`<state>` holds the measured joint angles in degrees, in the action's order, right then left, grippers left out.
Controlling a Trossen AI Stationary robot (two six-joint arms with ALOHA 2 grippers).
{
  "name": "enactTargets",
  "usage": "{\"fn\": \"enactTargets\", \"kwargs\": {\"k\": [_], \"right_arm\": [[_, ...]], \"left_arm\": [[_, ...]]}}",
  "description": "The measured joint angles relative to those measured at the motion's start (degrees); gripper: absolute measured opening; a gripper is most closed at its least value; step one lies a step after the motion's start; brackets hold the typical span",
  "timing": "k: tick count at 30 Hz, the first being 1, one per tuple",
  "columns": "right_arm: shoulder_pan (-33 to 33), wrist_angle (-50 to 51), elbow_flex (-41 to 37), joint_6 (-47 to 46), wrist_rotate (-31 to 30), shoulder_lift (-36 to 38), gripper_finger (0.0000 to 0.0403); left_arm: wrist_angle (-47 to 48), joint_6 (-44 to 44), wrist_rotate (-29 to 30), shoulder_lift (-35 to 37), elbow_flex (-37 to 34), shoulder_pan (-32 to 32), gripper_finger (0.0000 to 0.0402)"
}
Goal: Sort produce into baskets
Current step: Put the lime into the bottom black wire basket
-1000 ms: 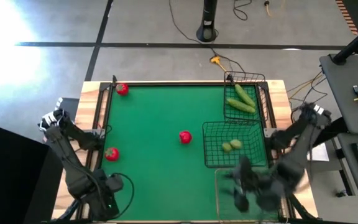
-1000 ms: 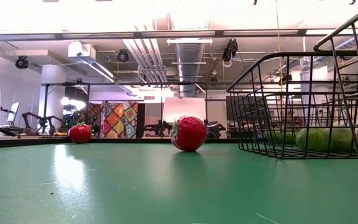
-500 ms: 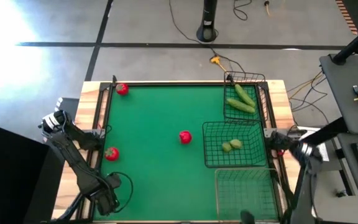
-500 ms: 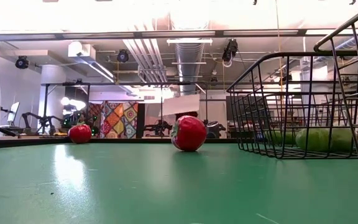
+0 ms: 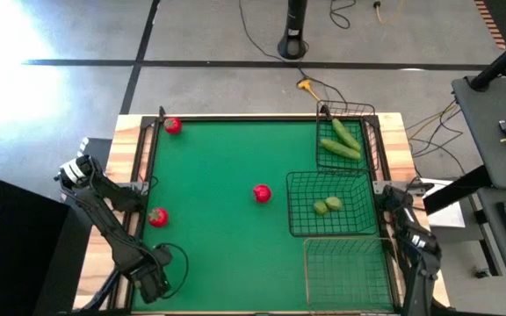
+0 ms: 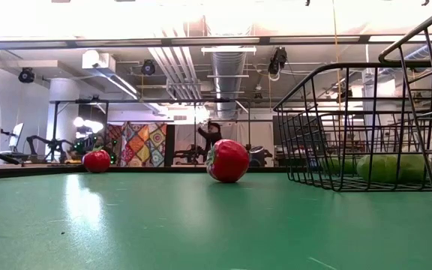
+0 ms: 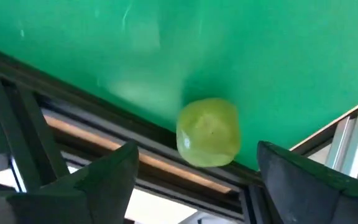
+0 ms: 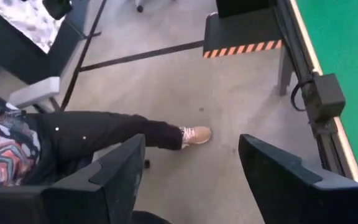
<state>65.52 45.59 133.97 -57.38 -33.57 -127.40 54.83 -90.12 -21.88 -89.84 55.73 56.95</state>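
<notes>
Your left gripper [image 7: 194, 171] is wide apart by the table's near edge, a yellow-green fruit [image 7: 208, 132] lying between its fingers. Your right gripper [image 8: 191, 168] is wide too, off the table over the floor. No words show anywhere.

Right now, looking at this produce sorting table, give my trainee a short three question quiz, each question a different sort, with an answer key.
1. True or false: both cucumbers lie in the narrow dark basket.
2. Multiple choice: how many red fruits sit loose on the green table? A) one B) two C) three
3. Fill in: the left gripper is open at the table's near edge, with a ____ fruit between its fingers.

Key
1. True.
2. C: one at the far left corner, one mid-table, one by the left edge.
3. Yellow-green; two more lie in the square dark basket.
</notes>
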Motion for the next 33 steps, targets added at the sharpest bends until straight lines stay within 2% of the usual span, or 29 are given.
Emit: {"fn": "enactTargets", "kwargs": {"k": [8, 15, 18, 22, 28, 33], "right_arm": [[0.0, 1.1, 0.0, 1.1, 0.0, 0.4, 0.0249], [0.0, 1.1, 0.0, 1.0, 0.0, 0.4, 0.0245], [0.0, 1.0, 0.0, 1.0, 0.0, 0.4, 0.0242], [0.0, 1.1, 0.0, 1.4, 0.3, 0.4, 0.0240], [0.0, 2.9, 0.0, 2.4, 1.0, 0.5, 0.0242], [0.0, 4.2, 0.0, 1.4, 2.4, 0.6, 0.0237]], "left_arm": [[-5.6, 0.0, -0.6, -2.0, -0.1, 0.2, 0.0336], [-5.8, 7.4, -10.9, -10.6, -0.1, 0.9, 0.0327], [-5.9, 10.0, -13.6, -13.2, 0.2, 0.8, 0.0326], [-5.0, 11.5, -12.7, -15.0, 1.3, 0.8, 0.0321], [-0.8, 13.1, -3.8, -15.2, 3.6, 1.0, 0.0309], [-1.0, 13.3, -5.1, -15.0, 2.2, 1.0, 0.0298]]}}
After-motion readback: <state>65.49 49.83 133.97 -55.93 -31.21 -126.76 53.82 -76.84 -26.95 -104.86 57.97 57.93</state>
